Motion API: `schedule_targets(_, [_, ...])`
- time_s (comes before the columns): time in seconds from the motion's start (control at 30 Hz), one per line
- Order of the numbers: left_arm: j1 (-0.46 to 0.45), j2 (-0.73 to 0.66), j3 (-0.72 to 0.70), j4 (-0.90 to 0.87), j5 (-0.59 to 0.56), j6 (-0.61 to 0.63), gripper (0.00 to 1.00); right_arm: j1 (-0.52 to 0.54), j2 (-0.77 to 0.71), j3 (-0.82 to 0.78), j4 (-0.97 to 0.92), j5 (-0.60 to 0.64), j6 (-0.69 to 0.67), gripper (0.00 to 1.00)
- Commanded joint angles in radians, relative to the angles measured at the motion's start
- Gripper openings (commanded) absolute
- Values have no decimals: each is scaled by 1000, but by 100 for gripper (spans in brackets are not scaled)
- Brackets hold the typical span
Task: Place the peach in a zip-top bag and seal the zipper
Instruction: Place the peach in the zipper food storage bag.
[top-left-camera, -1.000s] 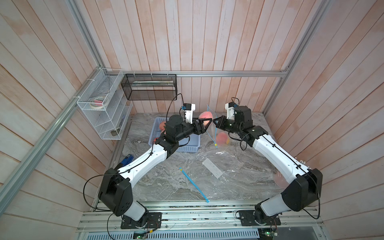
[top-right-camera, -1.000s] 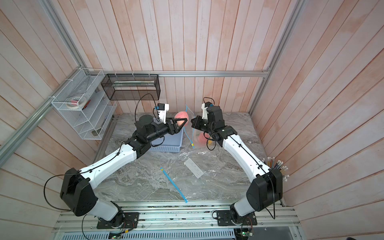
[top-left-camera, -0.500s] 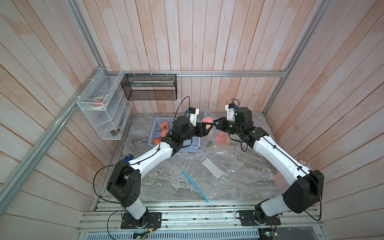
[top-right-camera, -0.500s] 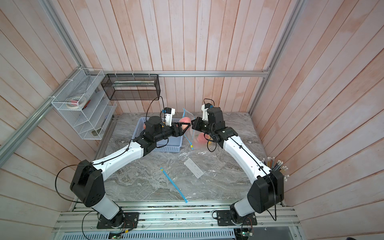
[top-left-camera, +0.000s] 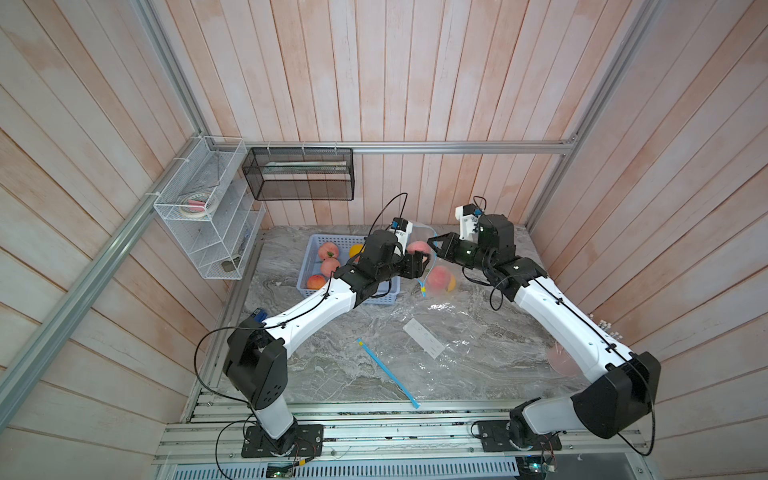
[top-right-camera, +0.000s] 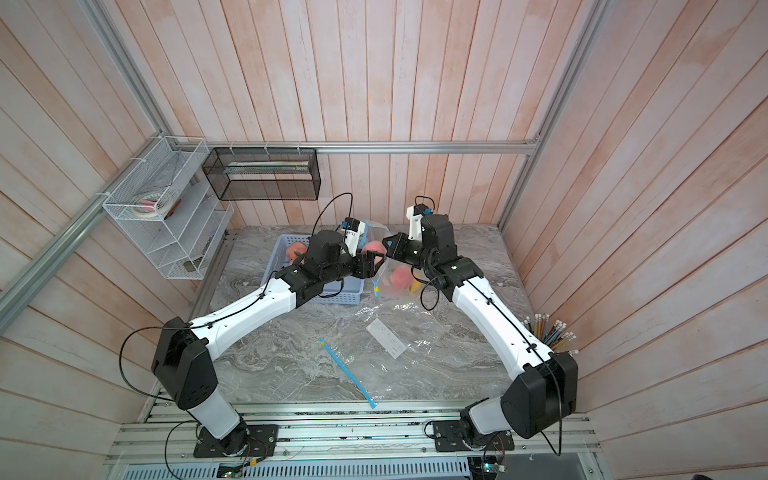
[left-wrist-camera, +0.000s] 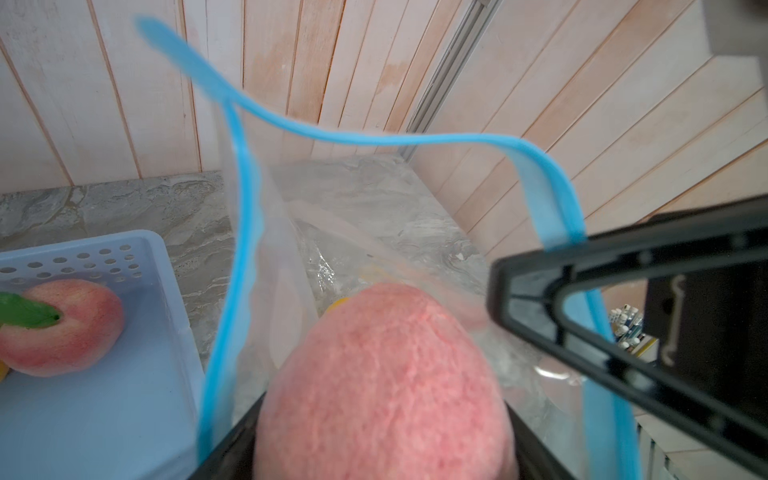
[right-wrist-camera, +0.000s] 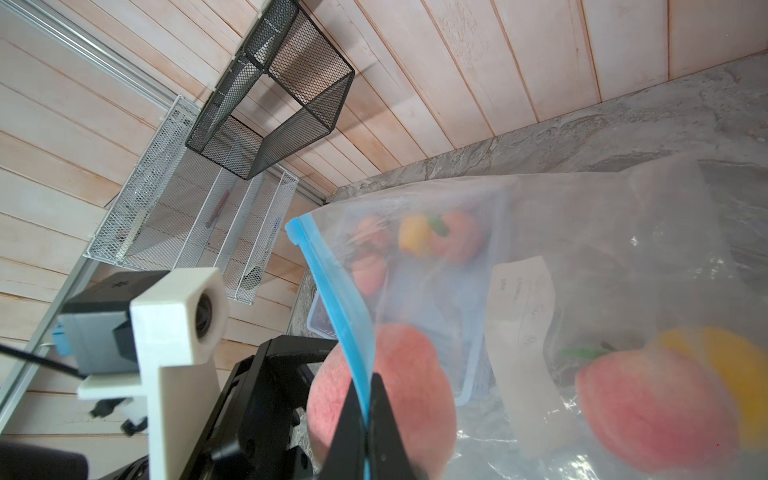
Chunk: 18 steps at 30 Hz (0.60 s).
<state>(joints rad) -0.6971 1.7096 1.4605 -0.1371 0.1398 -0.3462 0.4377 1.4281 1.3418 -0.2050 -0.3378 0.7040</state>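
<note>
Pink fuzzy peach (left-wrist-camera: 386, 386) sits clamped between the black jaws of the left gripper (top-left-camera: 422, 260), which stand spread to the fruit's width and press on both of its sides. It is held up above the grey marbled table (top-left-camera: 332, 374), at the open mouth of the clear zip-top bag (right-wrist-camera: 582, 232). In the left wrist view it lies between the two lips of the blue zipper strip (left-wrist-camera: 374, 139). In the right wrist view that strip crosses in front of the peach, so how far it has passed the rim cannot be told.

The right gripper (right-wrist-camera: 365, 399) is pinched tight on one lip of the blue strip, and the bag hangs from it. Low in the bag lie a second peach (right-wrist-camera: 648, 407) and a yellow fruit (right-wrist-camera: 715, 361), touching each other, next to a white label (right-wrist-camera: 523, 332) on the film.

Just beside the bag, on the left arm's side, stands a pale blue perforated plastic basket (top-left-camera: 308, 259) holding more peaches (top-left-camera: 328, 250). Nearer the arm bases a second clear bag (top-left-camera: 424, 336) lies flat on the table.
</note>
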Motion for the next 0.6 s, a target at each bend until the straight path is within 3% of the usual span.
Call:
schedule_targets(0.0, [-6,19,48,-87,-37,59,69,-4,-27,-19,36,-32,17,0])
schedule_targets(0.13, [-6,1,59,-94,-3,50,88,-12,-44,-37,45,-32,25,0])
schedule_targets(0.23, [-5,-22,58,-83,10,41,95,-27,-59,-58,61,-35,42,0])
schedule_targets(0.57, [6,-137,55,-79,32,5,98,-64,-80,-87,70,-32,55,0])
